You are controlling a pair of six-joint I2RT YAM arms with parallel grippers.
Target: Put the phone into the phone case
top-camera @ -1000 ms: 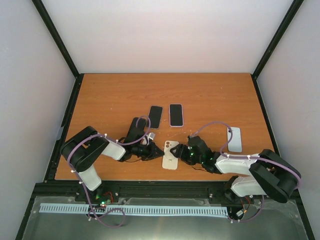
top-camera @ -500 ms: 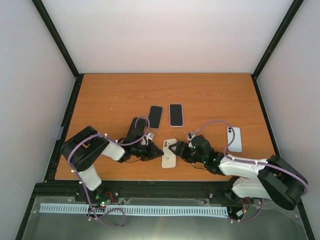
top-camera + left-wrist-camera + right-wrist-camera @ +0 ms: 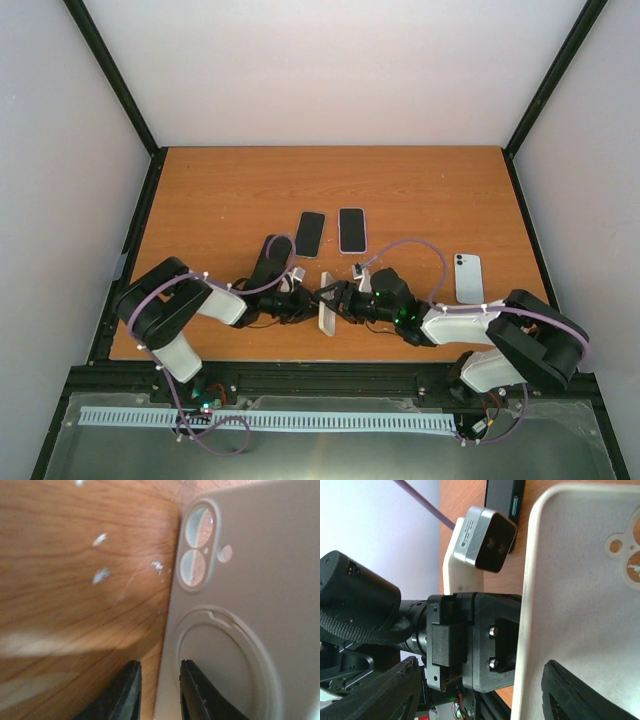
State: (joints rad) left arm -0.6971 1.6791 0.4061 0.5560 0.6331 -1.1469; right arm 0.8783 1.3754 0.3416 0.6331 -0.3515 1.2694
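Wooden desk point(image 3: 420, 190), both arms meeting at its near middle around a cream phone case point(image 3: 326, 303) standing on its long edge.
Four phones lie flat, apart from the case: a black phone point(image 3: 311, 233) and a white-rimmed phone point(image 3: 351, 230) just beyond it, another black one by the left arm, and a pale blue phone point(image 3: 468, 278) off to the right. The right pincer point(image 3: 345, 298) gapes open, one finger over the case's inner face. The left pincer point(image 3: 160, 667) straddles the case's rim with its fingers close together; I cannot tell whether it clamps.

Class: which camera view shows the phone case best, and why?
The left wrist view: the phone case fills about the right half of the frame, with its outer back, lens cut-outs and ring clear. The right wrist view shows its inner face, cropped at the edges. The top view shows only a thin sliver, nearly edge-on.
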